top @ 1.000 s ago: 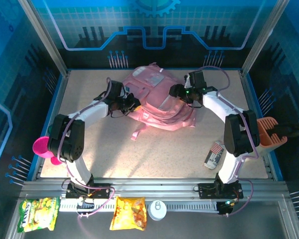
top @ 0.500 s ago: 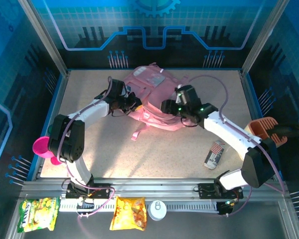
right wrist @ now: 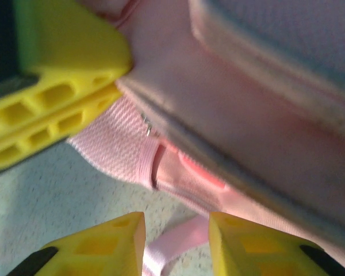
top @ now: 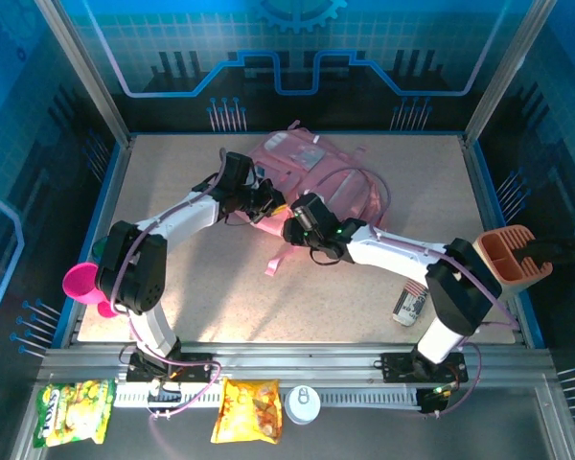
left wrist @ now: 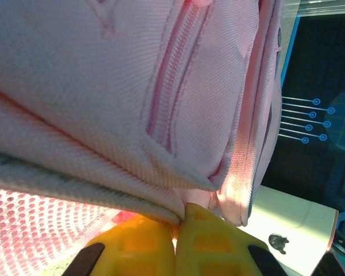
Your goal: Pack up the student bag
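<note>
Near rail, off the desk (top: 201,287): green snack bag (top: 75,412), yellow snack bag (top: 247,410), white round lid-like thing (top: 303,403).
Desk, near right: small flag-print pack (top: 411,299), lying flat, well apart from the bag.
Left edge: magenta cup (top: 80,283). Right edge: orange divided holder (top: 505,257).
Student bag (top: 316,172) lies at the far middle of the desk, pale front panel up. One pink strap (top: 273,261) trails from it toward the near side.
Right hand (top: 289,230) is at the bag's near-left corner, low over the desk. On the right wrist cam the hand (right wrist: 175,224) has its fingers apart, medium gap. A pink strap end (right wrist: 169,247) shows at the gap; can't tell if the pads touch it. Bag fabric (right wrist: 247,115) is just ahead of it.
Left hand (top: 274,207) is just beyond the right one, on the bag's left edge. On the left wrist cam the hand (left wrist: 179,230) has its yellow fingers pressed together, pinching the pink seam edge of the bag (left wrist: 103,86). The zip line runs up the fabric above the pinch.
The two hands are close together, almost touching.
</note>
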